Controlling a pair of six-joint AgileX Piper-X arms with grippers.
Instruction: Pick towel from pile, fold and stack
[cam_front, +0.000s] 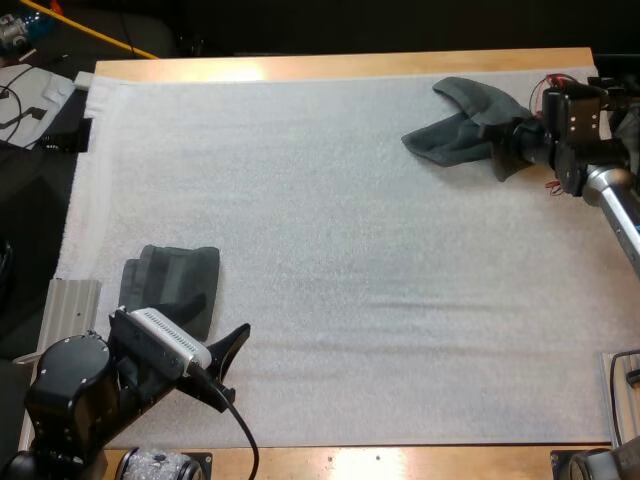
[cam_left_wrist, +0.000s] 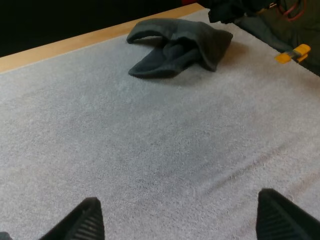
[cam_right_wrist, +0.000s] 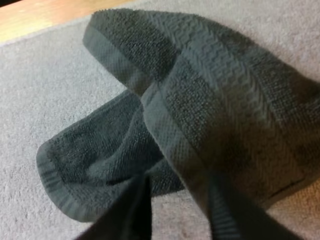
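Towels lie well apart: the crumpled towel (cam_front: 462, 128) at the mat's (cam_front: 350, 250) far right corner, pinched at its right end in my right claw (cam_front: 508, 150); the folded towel (cam_front: 180, 285) near left, just beside my left claw (cam_front: 230, 368) (spread wide, holding nothing).

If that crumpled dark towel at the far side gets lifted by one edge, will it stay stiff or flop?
Probably it flops: the crumpled towel lies in soft folds and loose flaps. Its looped, ribbed weave looks rough, so it likely won't slip. Pushed across the mat, it would probably bunch rather than slide.
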